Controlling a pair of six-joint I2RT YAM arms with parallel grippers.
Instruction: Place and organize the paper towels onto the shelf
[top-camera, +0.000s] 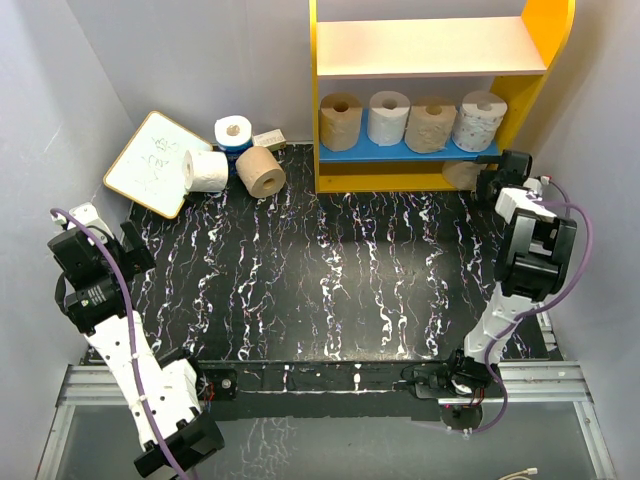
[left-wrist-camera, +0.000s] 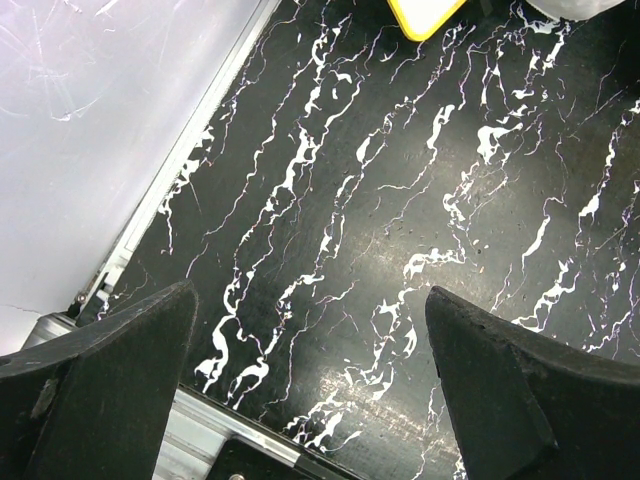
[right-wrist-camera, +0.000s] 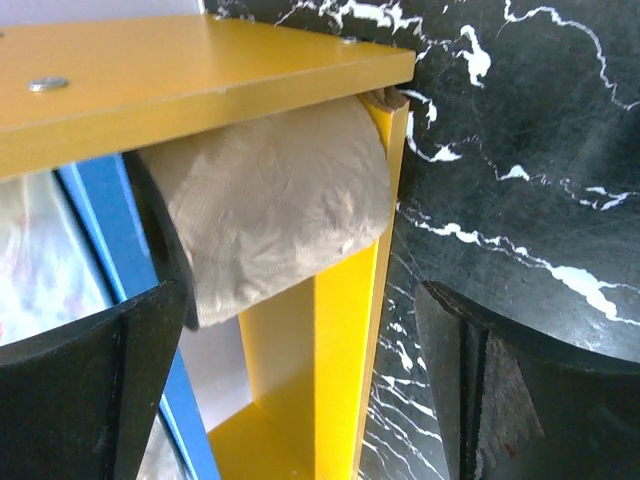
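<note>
Rolls (top-camera: 388, 118) line the shelf (top-camera: 380, 182) — right hand (right-wrist-camera: 300, 300) and left hand (left-wrist-camera: 310, 300) both gape wide.

Yellow shelf (top-camera: 380, 182): four rolls (top-camera: 389, 118) upright on its blue board (top-camera: 400, 153), one tan roll (right-wrist-camera: 270, 210) beneath, three rolls (top-camera: 260, 170) left of it.

Likely lab: grey-walled booth (top-camera: 60, 100), marbled black table (top-camera: 330, 270).

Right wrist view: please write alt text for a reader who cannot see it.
A tan paper towel roll sits inside the yellow shelf frame, next to the blue board. The end effector is open and empty before it, its black fingers at the lower corners; black marbled table on the right.
</note>
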